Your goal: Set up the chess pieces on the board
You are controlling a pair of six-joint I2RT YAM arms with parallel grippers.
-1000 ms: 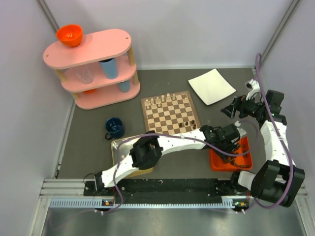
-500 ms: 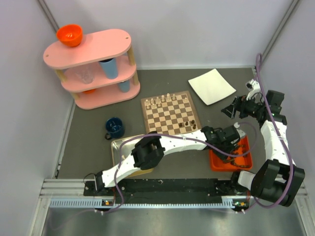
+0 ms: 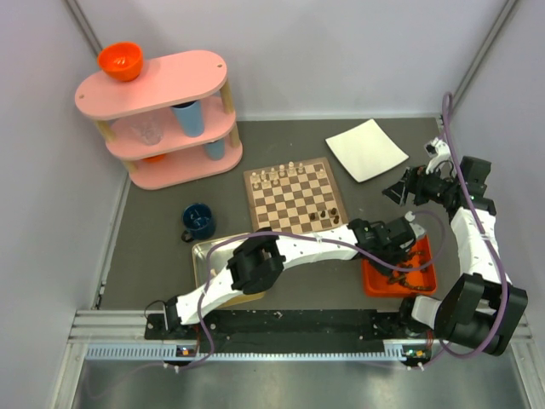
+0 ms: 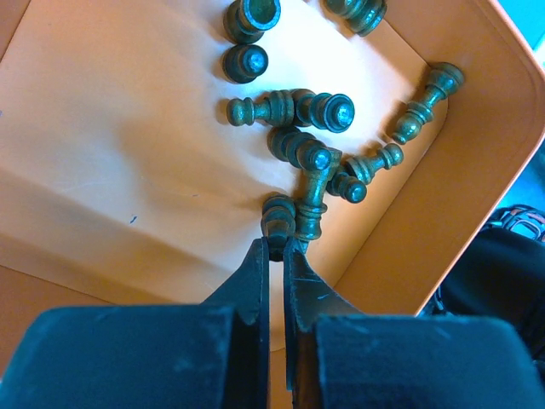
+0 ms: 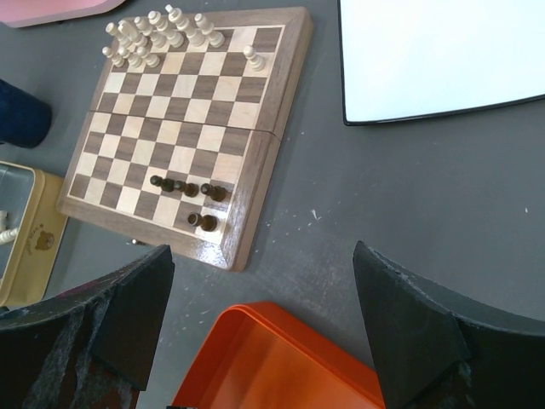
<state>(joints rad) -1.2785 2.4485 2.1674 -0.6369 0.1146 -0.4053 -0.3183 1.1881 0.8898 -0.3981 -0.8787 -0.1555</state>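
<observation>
**Left gripper nips a dark piece in the tray**

My left gripper (image 4: 278, 252) is down inside the orange tray (image 4: 477, 179), fingers (image 4: 254, 285) drawn together to a thin slit. Right at their tips lies one dark chess piece (image 4: 279, 218). It looks pinched by its end, but how firm that hold is I cannot tell. It is the piece nearest me and open on my side, which makes it the sensible pick. The other dark pieces (image 4: 317, 158) lie tangled just beyond it, and one touches it on the right, so a careless lift could drag that neighbour along.

My right gripper (image 5: 261, 256) hangs wide apart with nothing in it, above the tabletop (image 5: 358, 196). I judge it is parked clear of the work. The board (image 5: 281, 94) lies ahead of it and to the left. Cream pieces (image 5: 153, 34) crowd the far edge, and a few dark pieces (image 5: 189, 188) stand on the near side. Plenty left to place, I reckon.
</observation>
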